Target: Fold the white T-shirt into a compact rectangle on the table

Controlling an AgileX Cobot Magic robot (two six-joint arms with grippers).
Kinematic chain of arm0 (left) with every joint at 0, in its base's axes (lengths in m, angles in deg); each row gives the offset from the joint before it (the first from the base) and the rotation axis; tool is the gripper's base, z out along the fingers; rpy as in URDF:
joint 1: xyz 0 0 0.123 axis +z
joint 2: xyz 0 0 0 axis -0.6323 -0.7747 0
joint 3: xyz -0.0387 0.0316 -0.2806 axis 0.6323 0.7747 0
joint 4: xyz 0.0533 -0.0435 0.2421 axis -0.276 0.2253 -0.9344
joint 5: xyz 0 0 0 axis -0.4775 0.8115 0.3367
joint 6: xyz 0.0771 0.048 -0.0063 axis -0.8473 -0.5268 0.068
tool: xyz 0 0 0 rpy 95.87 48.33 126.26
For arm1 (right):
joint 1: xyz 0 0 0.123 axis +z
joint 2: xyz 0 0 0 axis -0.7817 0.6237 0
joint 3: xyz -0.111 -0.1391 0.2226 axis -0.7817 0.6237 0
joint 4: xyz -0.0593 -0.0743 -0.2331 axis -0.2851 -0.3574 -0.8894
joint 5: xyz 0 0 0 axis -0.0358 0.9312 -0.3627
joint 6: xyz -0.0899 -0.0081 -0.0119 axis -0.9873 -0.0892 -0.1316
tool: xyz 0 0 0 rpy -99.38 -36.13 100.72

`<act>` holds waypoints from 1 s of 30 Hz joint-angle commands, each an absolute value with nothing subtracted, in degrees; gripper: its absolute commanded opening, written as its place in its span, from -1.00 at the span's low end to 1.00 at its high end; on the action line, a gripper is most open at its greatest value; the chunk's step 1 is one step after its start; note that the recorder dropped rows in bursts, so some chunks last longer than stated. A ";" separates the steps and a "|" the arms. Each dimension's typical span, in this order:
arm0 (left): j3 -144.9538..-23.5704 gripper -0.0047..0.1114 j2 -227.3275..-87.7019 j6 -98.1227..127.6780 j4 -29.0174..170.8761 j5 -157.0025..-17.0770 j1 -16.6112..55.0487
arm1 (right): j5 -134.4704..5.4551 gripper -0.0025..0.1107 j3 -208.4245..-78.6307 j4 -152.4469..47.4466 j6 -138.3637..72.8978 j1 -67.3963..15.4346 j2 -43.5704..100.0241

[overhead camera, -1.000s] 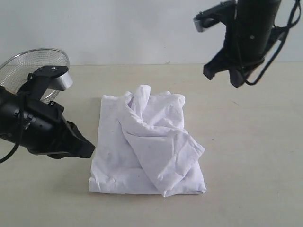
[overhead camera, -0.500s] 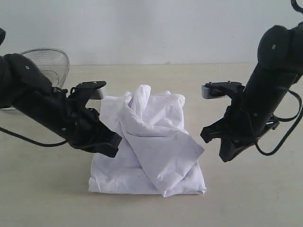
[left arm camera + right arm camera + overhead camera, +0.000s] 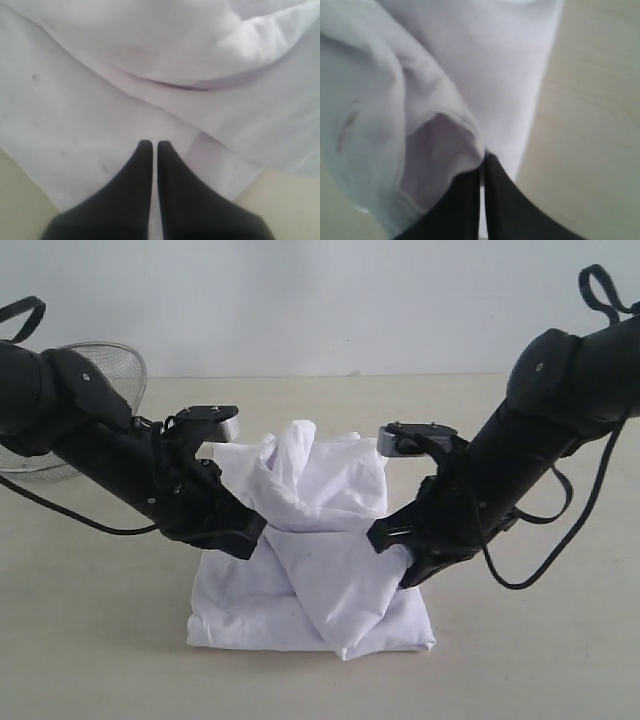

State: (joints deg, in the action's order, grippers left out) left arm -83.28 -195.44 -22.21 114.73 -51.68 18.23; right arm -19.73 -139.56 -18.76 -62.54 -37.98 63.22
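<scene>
The white T-shirt (image 3: 300,585) lies partly folded mid-table (image 3: 520,660), plain side up, with a crumpled flap bunched across its top; no lettering shows. My left gripper (image 3: 252,536) hovers just above the shirt's left side at the flap's base. The left wrist view has it (image 3: 151,144) shut, its tips hanging above flat cloth (image 3: 125,75). From the other side, my right gripper (image 3: 392,552) is pushed against the flap's right corner. In the right wrist view it (image 3: 483,159) is shut too, and a rolled hem of the shirt (image 3: 440,135) laps over one fingertip beside bare tabletop (image 3: 590,125).
A round wire-mesh basket (image 3: 110,360) stands at the back left, behind the left arm. Bare tabletop runs along the front edge and to the right of the shirt. A pale wall closes the back.
Both arms have swung down and inward from well clear of the shirt until the right gripper's tips touch it and the left's hang just above it. The flap's right corner is now bunched against the right gripper.
</scene>
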 commanded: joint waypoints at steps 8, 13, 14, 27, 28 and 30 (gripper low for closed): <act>-82.96 -0.84 -180.69 -5.79 94.53 -42.86 23.22 | -20.77 -0.96 -147.99 -14.22 -64.47 -23.49 63.12; -80.28 -0.84 -180.57 -5.79 95.23 -41.99 23.34 | -15.12 -0.96 -155.99 -21.91 -62.06 -23.99 62.48; -80.14 -0.84 -180.57 -5.79 95.84 -41.99 23.34 | -15.52 -0.96 -156.77 -26.41 -58.91 -24.83 61.82; -80.30 -0.84 -188.70 -7.51 102.01 -55.85 23.72 | -13.06 -0.96 -157.43 -33.51 -60.12 -36.48 61.39; -80.87 -0.84 -189.55 -7.77 102.16 -55.67 24.28 | -12.45 -0.96 -157.43 -33.51 -60.67 -36.48 61.68; -81.74 -0.84 -190.88 -9.43 104.85 -53.98 26.11 | -11.13 -0.96 -157.31 -33.51 -61.09 -36.48 63.06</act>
State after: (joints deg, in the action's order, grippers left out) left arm -80.56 -189.29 -7.34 101.79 -53.83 24.16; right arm -12.76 -157.17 -33.64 -59.89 -36.02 62.02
